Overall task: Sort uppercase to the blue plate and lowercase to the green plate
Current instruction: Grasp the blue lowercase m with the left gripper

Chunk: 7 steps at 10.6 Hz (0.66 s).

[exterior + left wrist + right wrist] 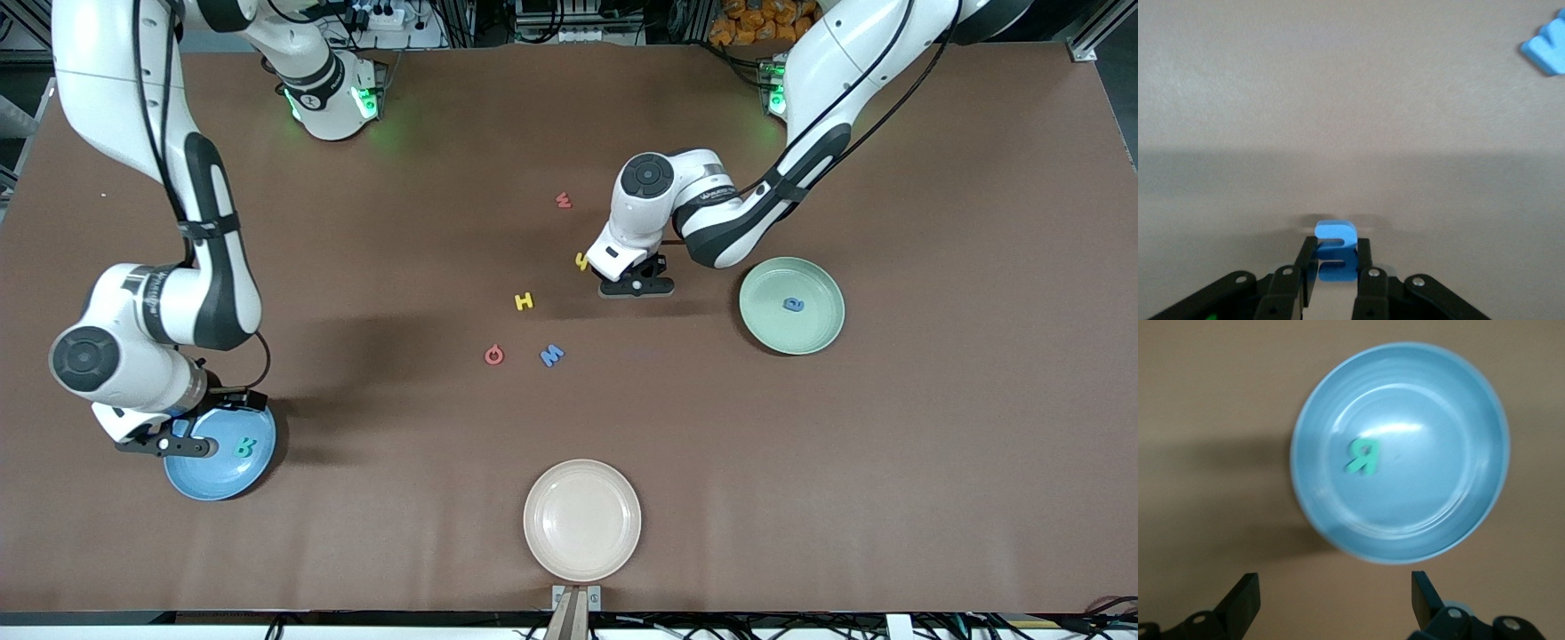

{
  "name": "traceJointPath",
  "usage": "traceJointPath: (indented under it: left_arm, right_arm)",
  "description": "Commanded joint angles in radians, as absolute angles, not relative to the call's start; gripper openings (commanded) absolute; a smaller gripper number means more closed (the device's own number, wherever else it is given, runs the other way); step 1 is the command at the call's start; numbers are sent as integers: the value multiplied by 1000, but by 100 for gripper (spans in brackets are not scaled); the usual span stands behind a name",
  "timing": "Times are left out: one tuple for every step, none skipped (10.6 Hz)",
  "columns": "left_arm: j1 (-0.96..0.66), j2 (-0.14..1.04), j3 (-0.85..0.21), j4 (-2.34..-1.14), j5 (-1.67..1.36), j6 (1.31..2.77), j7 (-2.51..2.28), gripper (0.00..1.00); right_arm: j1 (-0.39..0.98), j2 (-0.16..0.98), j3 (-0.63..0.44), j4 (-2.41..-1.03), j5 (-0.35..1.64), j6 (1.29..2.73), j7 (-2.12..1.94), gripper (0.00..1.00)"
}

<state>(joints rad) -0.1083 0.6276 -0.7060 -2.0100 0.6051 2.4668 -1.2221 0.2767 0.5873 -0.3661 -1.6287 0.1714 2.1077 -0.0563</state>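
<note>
My left gripper is down at the table beside the yellow h, shut on the blue three-pronged lowercase letter, which the front view hides. The green plate holds the rounded blue e. My right gripper hangs open with nothing between its fingers over the edge of the blue plate, where the teal R lies. Loose on the table are the yellow H, red Q, blue M and red w.
A cream-white plate sits near the table's front edge, nearer to the front camera than the loose letters. The brown table stretches wide toward both arms' ends.
</note>
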Motion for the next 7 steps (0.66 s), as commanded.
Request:
traceJointPath:
  left_arm:
    - [-95,597,-707,-1945,459,2399,-1071,25]
    - [-81,586,-707,-1927,410,2358,-1015,23]
    - [-65,565,-707,-1927,378,2343,-964,23]
    - [-58,546,-695,-1928,336,2341,-919,23]
    - [-60,522,-666,-1928,298,2326,-866,23]
    - [-60,494,-643,-1928,232,2307,-804,20]
    - [-64,457,-615,-1931,162,2290,-735,19]
  right_arm:
    - [247,465,-348,-1698,239,2030,-158,100]
    - [252,410,-348,-1756,238,2049,-161,100]
    - [255,364,-348,-1813,238,2075,-185,100]
    - [256,335,-348,-1850,238,2100,-224,100]
    - [259,331,-347,-1864,238,2114,-235,100]
    - [290,336,-347,-1864,239,2120,-232,100]
    - [326,342,-347,-1864,241,2137,-223,100]
